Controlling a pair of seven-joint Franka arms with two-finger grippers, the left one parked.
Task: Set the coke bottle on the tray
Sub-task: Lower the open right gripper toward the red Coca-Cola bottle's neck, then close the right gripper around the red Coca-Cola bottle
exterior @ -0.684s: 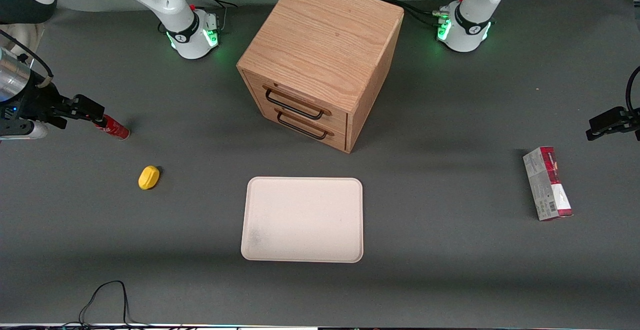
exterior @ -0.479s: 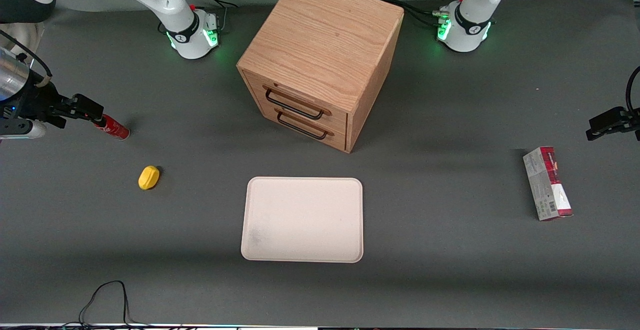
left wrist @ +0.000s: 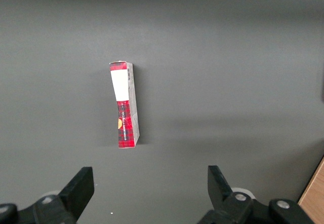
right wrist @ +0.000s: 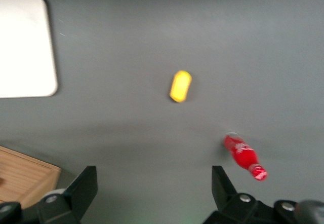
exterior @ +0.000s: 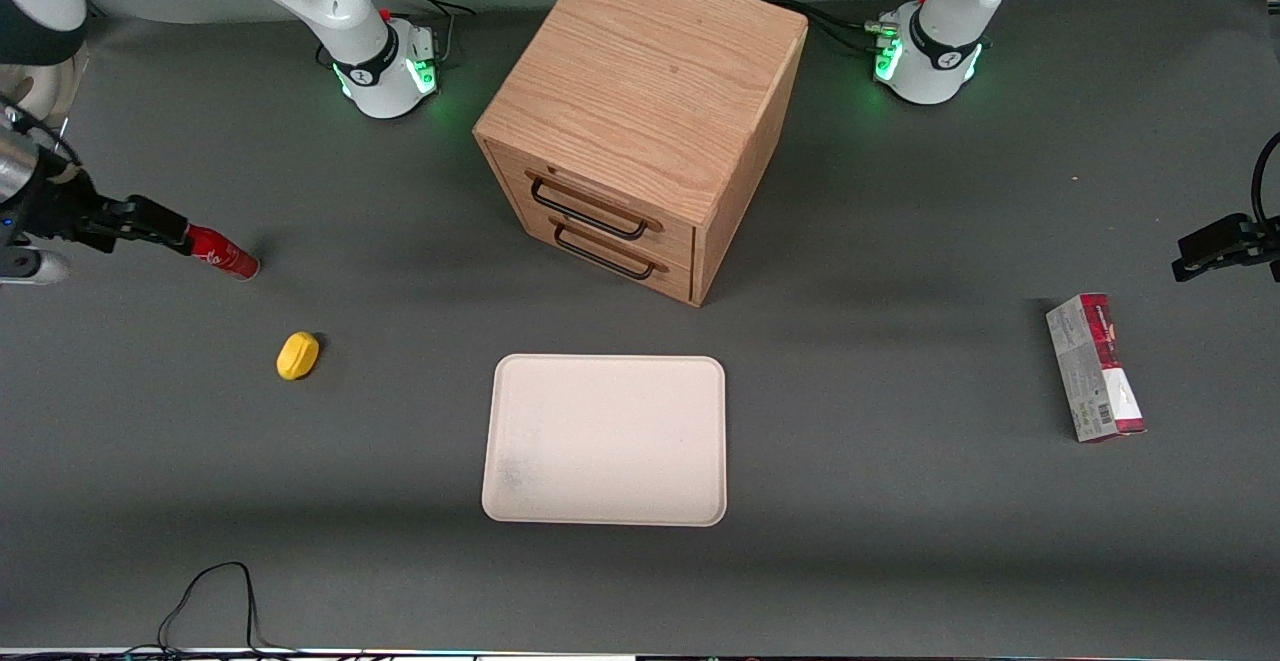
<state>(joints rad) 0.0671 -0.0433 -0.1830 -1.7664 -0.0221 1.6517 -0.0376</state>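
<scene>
**Open gripper raised near the standing coke bottle**

The gripper [exterior: 150, 221] is held above the table at the working arm's end, with its two fingers [right wrist: 83, 188] spread wide and nothing gripped between them. The coke bottle [exterior: 220, 252] is seen just beside the fingertips in the front view, standing upright on the grey table [exterior: 900, 541]. A small yellow object [exterior: 297, 355] is placed near the bottle, closer to the front camera. The tray [exterior: 605, 439] is set well apart from the bottle, in front of the wooden drawer cabinet [exterior: 640, 121]. A red-and-grey carton [exterior: 1094, 367] is laid toward the parked arm's end.
</scene>
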